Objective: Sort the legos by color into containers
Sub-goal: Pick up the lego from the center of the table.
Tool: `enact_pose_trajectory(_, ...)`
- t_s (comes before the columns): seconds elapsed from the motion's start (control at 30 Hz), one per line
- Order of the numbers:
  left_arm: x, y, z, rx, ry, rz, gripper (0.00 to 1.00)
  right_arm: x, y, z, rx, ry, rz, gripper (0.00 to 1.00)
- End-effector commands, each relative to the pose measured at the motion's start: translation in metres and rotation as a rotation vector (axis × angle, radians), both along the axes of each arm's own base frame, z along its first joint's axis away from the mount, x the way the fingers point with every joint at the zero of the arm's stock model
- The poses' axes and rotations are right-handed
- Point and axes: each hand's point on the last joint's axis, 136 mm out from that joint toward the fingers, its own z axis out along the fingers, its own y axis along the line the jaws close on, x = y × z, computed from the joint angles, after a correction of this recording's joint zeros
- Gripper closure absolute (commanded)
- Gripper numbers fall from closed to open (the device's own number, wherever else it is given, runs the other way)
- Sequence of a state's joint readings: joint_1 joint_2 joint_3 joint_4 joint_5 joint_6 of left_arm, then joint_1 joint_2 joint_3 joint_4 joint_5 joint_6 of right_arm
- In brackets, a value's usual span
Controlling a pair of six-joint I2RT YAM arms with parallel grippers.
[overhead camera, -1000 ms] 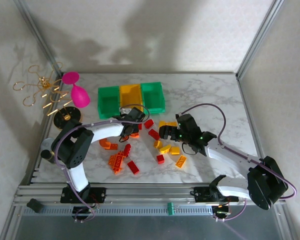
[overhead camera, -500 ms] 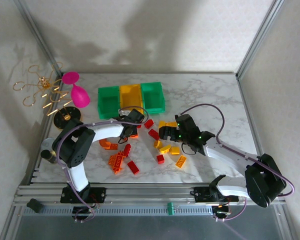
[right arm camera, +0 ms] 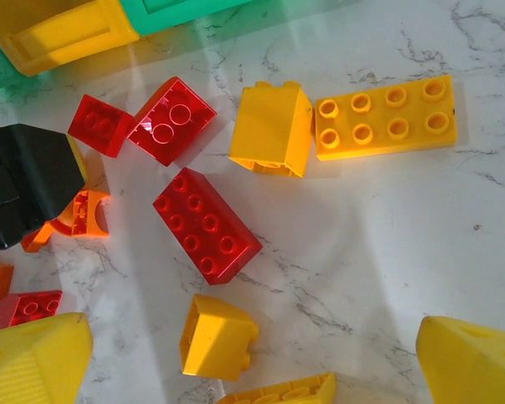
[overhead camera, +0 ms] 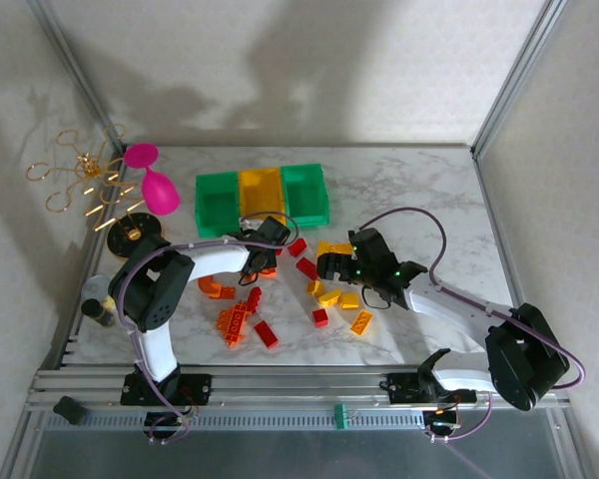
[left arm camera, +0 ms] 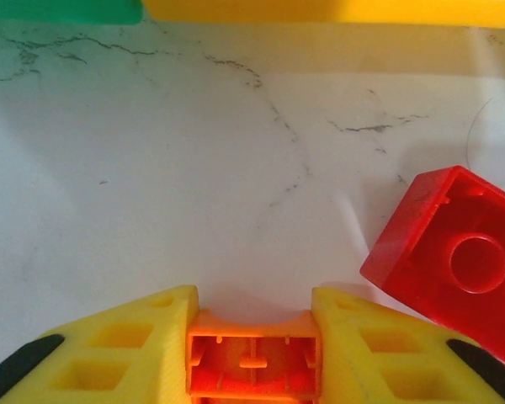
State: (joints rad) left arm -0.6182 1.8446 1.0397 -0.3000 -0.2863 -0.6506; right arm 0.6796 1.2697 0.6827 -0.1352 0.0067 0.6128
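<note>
Marble tabletop (overhead camera: 409,190) from above: the containers (overhead camera: 306,192) stand touching in a row at the back, a yellow bin (overhead camera: 262,195) between two green ones, with a pink goblet (overhead camera: 152,182) to their left. The legos (overhead camera: 306,267) lie scattered in front of them, between the arms. The left gripper (overhead camera: 267,257) sits low just before the yellow bin. The right gripper (overhead camera: 329,265) hangs beside a cluster of yellow pieces.

Left wrist view: the fingers (left arm camera: 109,353) pinch an orange brick (left arm camera: 254,360), its hollow underside facing the camera, and a red brick (left arm camera: 450,261) lies near on the right.

Right wrist view: the fingertips (right arm camera: 34,358) are spread wide above a small yellow brick (right arm camera: 219,337), with a red eight-stud brick (right arm camera: 206,225) nearby.
</note>
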Motion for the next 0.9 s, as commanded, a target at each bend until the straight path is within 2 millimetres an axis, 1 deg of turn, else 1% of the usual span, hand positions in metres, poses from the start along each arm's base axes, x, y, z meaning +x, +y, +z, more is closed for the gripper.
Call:
enact_pose_trajectory(0.0, 0.003, 0.006, 0.012, 0.018, -0.013, 0.005, 0.67, 0.005, 0.005, 0.010, -0.006, -0.030, 0.012, 0.01)
enact_pose_trajectory(0.1, 0.002, 0.008, 0.029, 0.003, -0.050, 0.015, 0.69, 0.006, 0.007, 0.014, 0.003, -0.036, 0.014, 0.01)
enact_pose_trajectory(0.23, 0.002, 0.023, 0.061, 0.043, -0.117, 0.049, 0.69, 0.008, 0.012, 0.023, 0.029, -0.053, 0.027, 0.01)
enact_pose_trajectory(0.27, 0.003, 0.026, 0.073, 0.049, -0.137, 0.054, 0.69, 0.008, 0.014, 0.027, 0.041, -0.059, 0.032, 0.01)
enact_pose_trajectory(0.37, 0.007, 0.041, 0.104, 0.113, -0.205, 0.086, 0.69, 0.011, 0.021, 0.034, 0.069, -0.069, 0.046, 0.01)
enact_pose_trajectory(0.43, 0.013, 0.054, 0.119, 0.142, -0.235, 0.112, 0.69, 0.014, 0.025, 0.038, 0.082, -0.076, 0.046, 0.01)
enact_pose_trajectory(0.6, 0.042, 0.089, 0.153, 0.190, -0.298, 0.203, 0.69, 0.022, 0.034, 0.045, 0.113, -0.096, 0.050, 0.01)
enact_pose_trajectory(0.67, 0.054, 0.100, 0.161, 0.221, -0.318, 0.240, 0.69, 0.025, 0.035, 0.046, 0.117, -0.102, 0.048, 0.01)
enact_pose_trajectory(0.73, 0.068, 0.107, 0.169, 0.263, -0.344, 0.265, 0.69, 0.027, 0.037, 0.047, 0.123, -0.105, 0.043, 0.01)
enact_pose_trajectory(0.8, 0.080, 0.110, 0.171, 0.313, -0.350, 0.271, 0.69, 0.029, 0.038, 0.047, 0.125, -0.109, 0.043, 0.01)
enact_pose_trajectory(0.87, 0.092, 0.118, 0.168, 0.366, -0.338, 0.292, 0.69, 0.030, 0.040, 0.047, 0.128, -0.109, 0.044, 0.01)
